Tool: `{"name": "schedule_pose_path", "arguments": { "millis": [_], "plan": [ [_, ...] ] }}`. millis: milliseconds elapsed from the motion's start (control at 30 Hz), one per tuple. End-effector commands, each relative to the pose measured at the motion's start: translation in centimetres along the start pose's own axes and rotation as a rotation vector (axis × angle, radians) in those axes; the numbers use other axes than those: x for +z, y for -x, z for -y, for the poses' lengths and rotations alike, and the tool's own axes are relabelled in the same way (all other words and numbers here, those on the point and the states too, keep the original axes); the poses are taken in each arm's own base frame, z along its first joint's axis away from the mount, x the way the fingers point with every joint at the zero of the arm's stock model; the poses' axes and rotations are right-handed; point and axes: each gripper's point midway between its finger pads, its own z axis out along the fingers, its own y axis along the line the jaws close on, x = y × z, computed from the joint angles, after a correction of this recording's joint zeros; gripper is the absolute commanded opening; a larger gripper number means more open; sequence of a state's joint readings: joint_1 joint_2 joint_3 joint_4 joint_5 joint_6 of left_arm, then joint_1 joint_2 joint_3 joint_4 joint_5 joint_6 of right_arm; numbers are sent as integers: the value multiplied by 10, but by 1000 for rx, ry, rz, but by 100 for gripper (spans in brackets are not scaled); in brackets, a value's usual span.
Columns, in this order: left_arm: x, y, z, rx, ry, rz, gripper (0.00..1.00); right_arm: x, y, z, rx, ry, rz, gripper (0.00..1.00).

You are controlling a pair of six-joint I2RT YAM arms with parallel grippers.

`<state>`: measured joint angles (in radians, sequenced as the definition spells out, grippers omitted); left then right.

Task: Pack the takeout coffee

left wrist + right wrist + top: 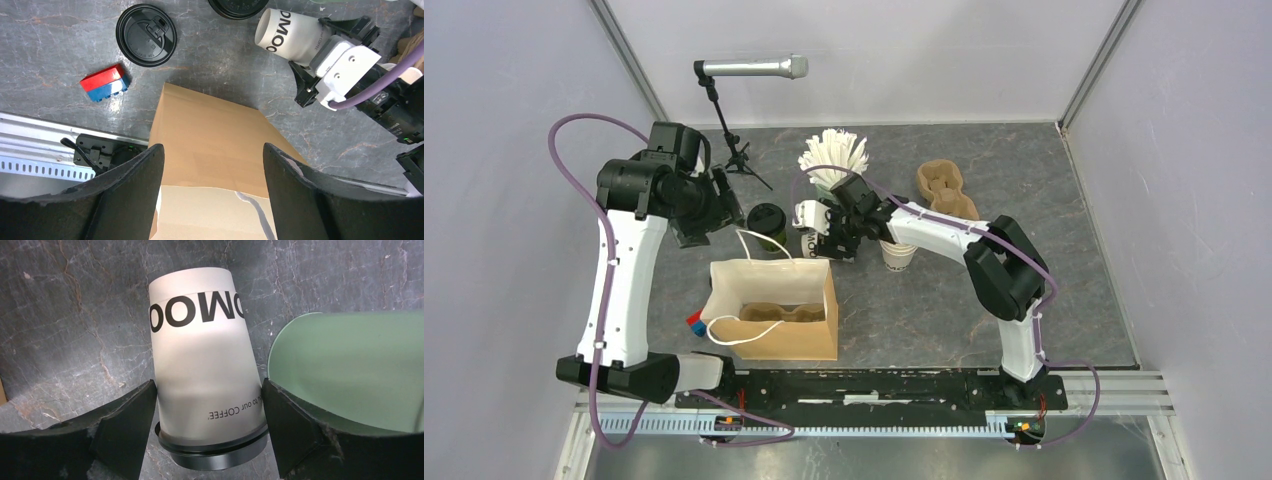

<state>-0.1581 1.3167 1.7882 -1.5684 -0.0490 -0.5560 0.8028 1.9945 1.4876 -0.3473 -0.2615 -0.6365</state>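
Note:
The white takeout cup (808,243) with dark print and a black lid is between the fingers of my right gripper (822,232). The fingers press its sides just below the lid in the right wrist view (205,365). In the left wrist view the cup (290,36) is tilted, base toward the olive cup. I cannot tell if it touches the table. The olive-green cup (767,222) stands behind the brown paper bag (774,335); its black lid (146,35) shows from above. My left gripper (213,148) is open and empty above the bag (210,135).
A cardboard cup carrier (776,313) lies inside the bag. The mint-green cup of white sticks (832,158) stands right beside the white cup (350,365). Lidless cream cups (899,256), a spare carrier (944,190), a microphone stand (739,155) and a red-blue block (104,83) are nearby.

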Motion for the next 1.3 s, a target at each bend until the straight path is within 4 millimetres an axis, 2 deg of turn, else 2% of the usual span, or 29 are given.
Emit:
{"name": "schedule_pose_path", "arguments": {
  "millis": [0, 100, 233, 500, 600, 733, 867, 933, 1067, 1267],
  "plan": [
    [-12, 15, 8, 0, -50, 70, 79, -14, 13, 1, 13, -23, 46, 80],
    [-16, 19, 12, -25, -72, 101, 79, -17, 10, -5, 35, -3, 35, 78],
    [-17, 15, 17, -50, -115, 105, 78, -20, 4, -3, 30, -32, 20, 83],
    [-24, 7, 12, -54, -132, 127, 78, -16, -8, -3, 47, -40, -32, 90],
    [-30, 6, 11, -49, -137, 136, 78, -14, -9, 0, 48, -48, -47, 88],
    [-40, 10, 8, -35, -134, 169, 78, -21, 0, 9, 79, -87, -33, 80],
    [-50, 18, 5, -30, -125, 226, 78, -39, 21, 12, 158, -98, 16, 72],
    [-54, 22, 6, -35, -135, 247, 78, -50, 31, 11, 206, -94, 44, 72],
    [-62, 27, 18, -62, -205, 280, 78, -74, 50, 8, 290, -84, 76, 67],
    [-72, 39, 29, -53, -256, 320, 74, -113, 70, 12, 428, -98, 87, 66]
  ]
}}
